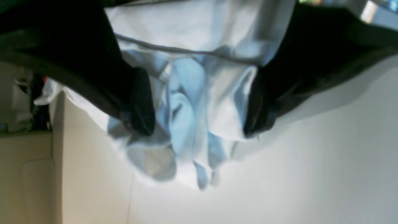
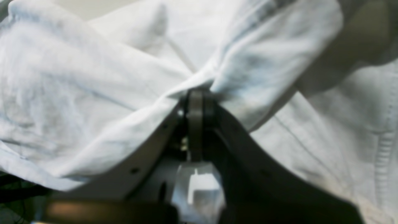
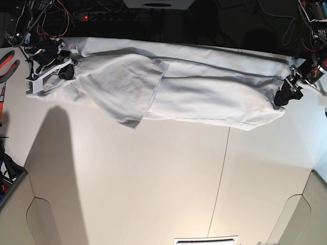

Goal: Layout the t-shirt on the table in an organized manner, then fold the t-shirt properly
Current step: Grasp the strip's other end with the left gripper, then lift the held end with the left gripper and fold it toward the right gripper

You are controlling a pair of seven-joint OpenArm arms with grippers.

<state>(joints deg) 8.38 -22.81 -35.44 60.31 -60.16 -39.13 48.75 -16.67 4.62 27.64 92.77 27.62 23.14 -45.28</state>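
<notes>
The white t-shirt (image 3: pixel 204 92) lies stretched in a long wrinkled band along the far side of the table (image 3: pixel 153 178), with one flap folded over at its left. My right gripper (image 3: pixel 64 69) holds the shirt's left end. The right wrist view shows that gripper (image 2: pixel 195 95) shut, with a fold of the t-shirt (image 2: pixel 77 93) pinched at its tips. My left gripper (image 3: pixel 287 92) is at the shirt's right end. In the left wrist view it (image 1: pixel 199 124) stands open, its black fingers (image 1: pixel 140 102) wide apart around bunched t-shirt (image 1: pixel 186 34) cloth.
A thin dark seam (image 3: pixel 222 173) runs across the table. Rounded cut-outs (image 3: pixel 46 219) mark the near edge at both corners. Red-handled pliers (image 3: pixel 7 61) lie at the left edge. Cables and a power strip (image 3: pixel 97 15) run behind the far edge.
</notes>
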